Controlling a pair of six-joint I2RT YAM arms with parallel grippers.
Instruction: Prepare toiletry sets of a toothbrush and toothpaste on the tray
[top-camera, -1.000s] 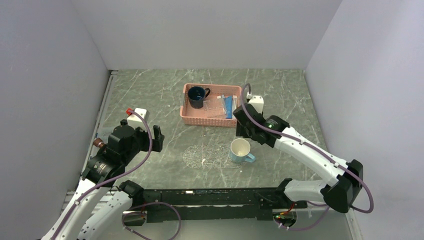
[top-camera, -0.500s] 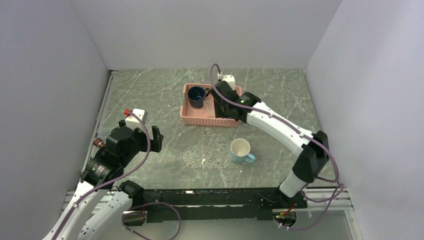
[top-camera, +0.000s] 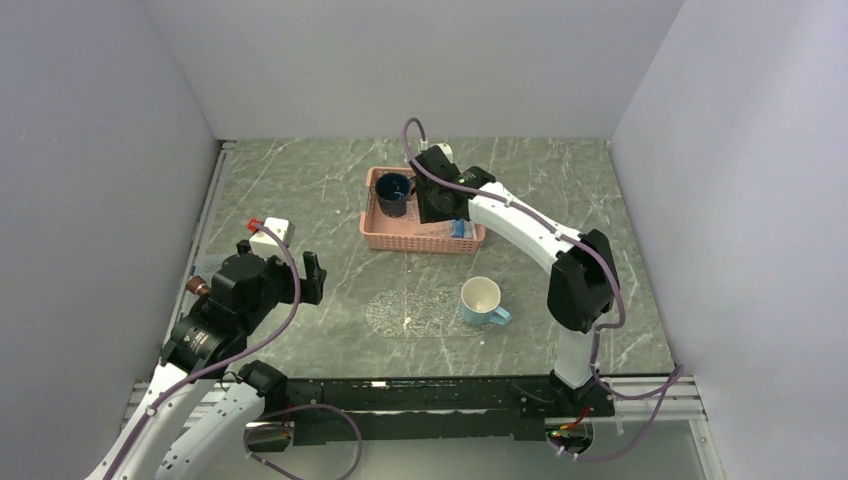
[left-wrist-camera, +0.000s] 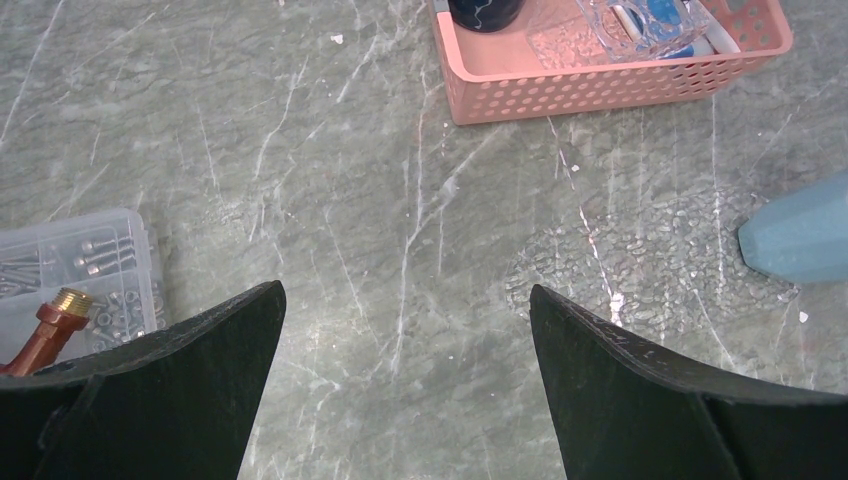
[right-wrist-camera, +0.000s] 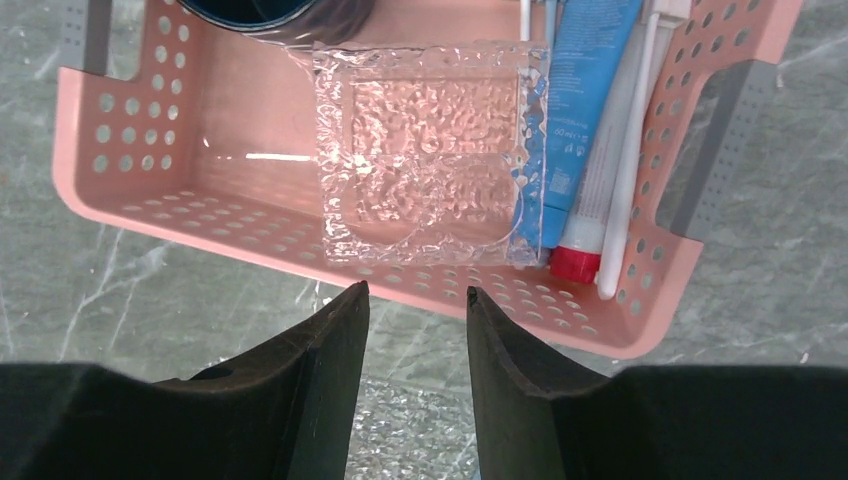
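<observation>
The clear textured tray lies flat on the table in front of the pink basket, and also shows in the left wrist view. In the basket lie a blue toothpaste tube, a white toothbrush and a second clear tray. My right gripper hovers over the basket's near wall, jaws partly apart with nothing between them. My left gripper stands wide open over bare table, left of the tray. In the top view the right gripper covers most of the basket's contents.
A dark blue mug stands in the basket's left end. A light blue mug sits on the table right of the tray. A clear box of screws with a brass fitting lies at the left. Walls enclose three sides.
My right arm has swung from beside the light blue mug out over the pink basket, and its jaws have narrowed a little. The left arm has barely moved.
</observation>
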